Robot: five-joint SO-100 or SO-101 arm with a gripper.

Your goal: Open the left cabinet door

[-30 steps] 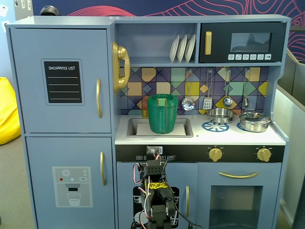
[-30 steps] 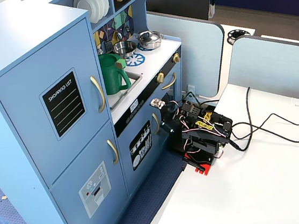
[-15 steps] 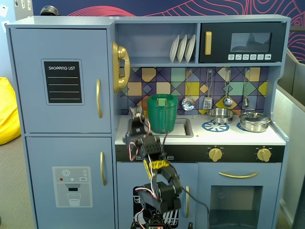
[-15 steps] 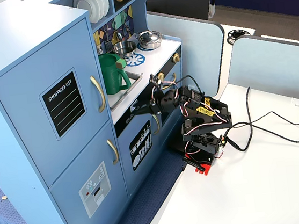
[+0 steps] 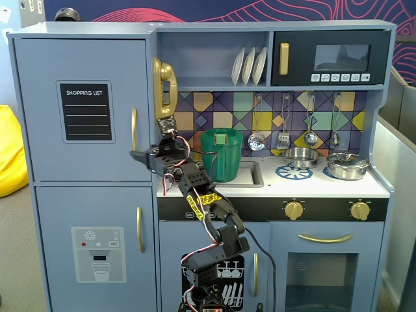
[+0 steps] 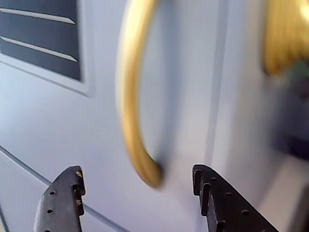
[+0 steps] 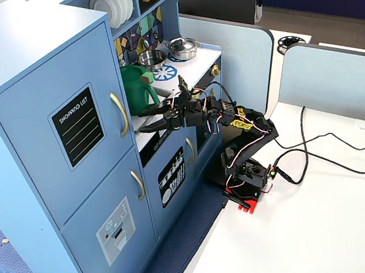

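The left cabinet door (image 5: 84, 110) is light blue with a black "SHOPPING LIST" panel and a vertical gold handle (image 5: 134, 129). It looks closed in both fixed views (image 7: 62, 124). My gripper (image 5: 138, 156) is open just below and right of the handle, pointing at the door. In the wrist view the handle (image 6: 129, 96) curves down, and its lower end sits just ahead of and between my two black fingertips (image 6: 72, 180). My gripper (image 6: 137, 176) is spread wide and touches nothing. In a fixed view it (image 7: 146, 121) hovers close to the handle (image 7: 120, 114).
Below is the blue door with the dispenser graphic (image 5: 97, 253). A green pitcher (image 5: 221, 153) and a gold toy phone (image 5: 165, 88) stand right behind my arm. The small door with the dish graphic (image 5: 227, 279) is behind the base. Cables (image 7: 317, 160) lie on the white table.
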